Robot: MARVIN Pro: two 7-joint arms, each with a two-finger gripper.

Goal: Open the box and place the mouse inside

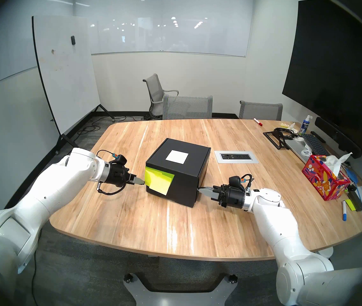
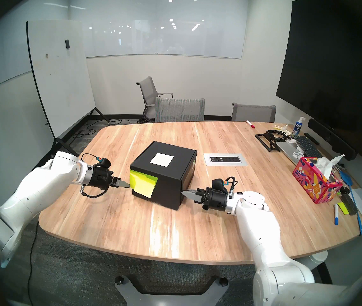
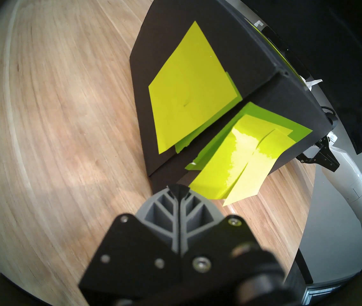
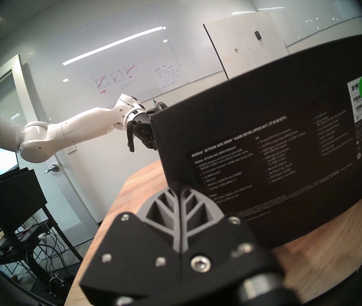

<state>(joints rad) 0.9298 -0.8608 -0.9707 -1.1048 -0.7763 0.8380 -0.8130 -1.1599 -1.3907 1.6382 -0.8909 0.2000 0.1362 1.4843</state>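
The black box stands shut at the table's middle, with a white label on its lid. Yellow-green sticky notes cover its front left corner. My left gripper is shut and empty, its tip touching that corner by the notes. At the box's right side, low near the front corner, my right gripper is shut and empty, its tip against the wall. The mouse is out of view.
A red floral tissue box stands at the table's right, with markers, a keyboard, a laptop and cables behind it. A power socket panel is set into the table right of the box. Chairs stand behind the table.
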